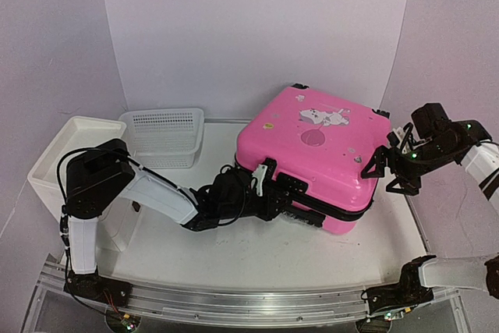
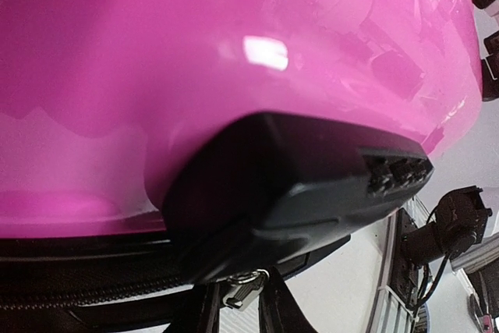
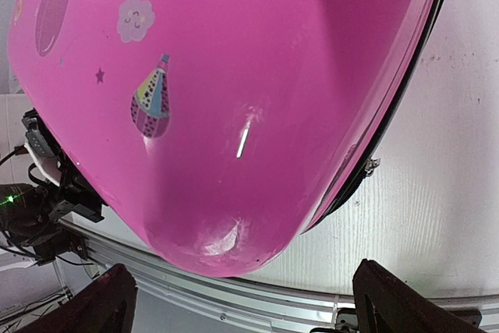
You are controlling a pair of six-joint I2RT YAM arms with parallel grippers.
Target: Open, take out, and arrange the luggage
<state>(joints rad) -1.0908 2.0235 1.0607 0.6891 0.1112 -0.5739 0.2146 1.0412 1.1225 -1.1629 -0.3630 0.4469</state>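
The luggage (image 1: 312,146), a glossy pink hard-shell suitcase with cartoon stickers, lies flat and closed at the table's centre right. My left gripper (image 1: 269,193) is pressed against its near-left side, under the black lock block (image 2: 296,185). In the left wrist view a small silver zipper pull (image 2: 245,290) fills the gap between the fingers of the left gripper (image 2: 238,313), which are closing on it. My right gripper (image 1: 388,169) stands wide open at the suitcase's right corner. The rounded pink corner (image 3: 226,224) sits just beyond its spread fingertips (image 3: 109,302), not touching them.
A white mesh basket (image 1: 164,138) stands at the back left. A white drawer unit (image 1: 70,161) stands beside the left arm. A metal rail (image 1: 234,302) runs along the near edge. White walls enclose the table. Another silver pull (image 3: 373,165) hangs on the suitcase's black zipper.
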